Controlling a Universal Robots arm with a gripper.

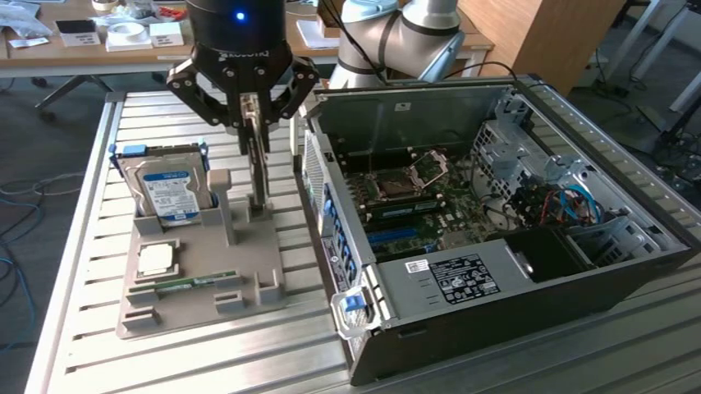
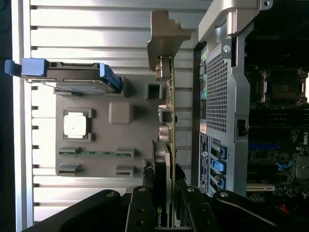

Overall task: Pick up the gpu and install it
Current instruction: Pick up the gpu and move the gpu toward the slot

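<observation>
The gpu (image 1: pixel 256 172) hangs on edge, lifted out of the grey holder (image 1: pixel 252 246), a thin card next to the open computer case (image 1: pixel 471 275). My black gripper (image 1: pixel 252 123) is directly above it, its fingers pressed to both faces of the card's upper edge. In the wrist view the gpu (image 2: pixel 168 121) appears edge-on, with its green board, its black cooler (image 2: pixel 160 169) and its silvery bracket (image 2: pixel 164 34) at the far end. The gripper (image 2: pixel 164 208) straddles the cooler end. The card's lower edge is higher than the holder's slot.
The holder (image 2: pixel 135 130) carries a hard drive (image 1: pixel 170 193) upright in a blue frame, a CPU (image 1: pixel 157 259) and a RAM stick (image 1: pixel 186 285). The case lies open with its motherboard (image 1: pixel 422 205) facing up. All of it rests on a slatted metal table (image 1: pixel 77 312).
</observation>
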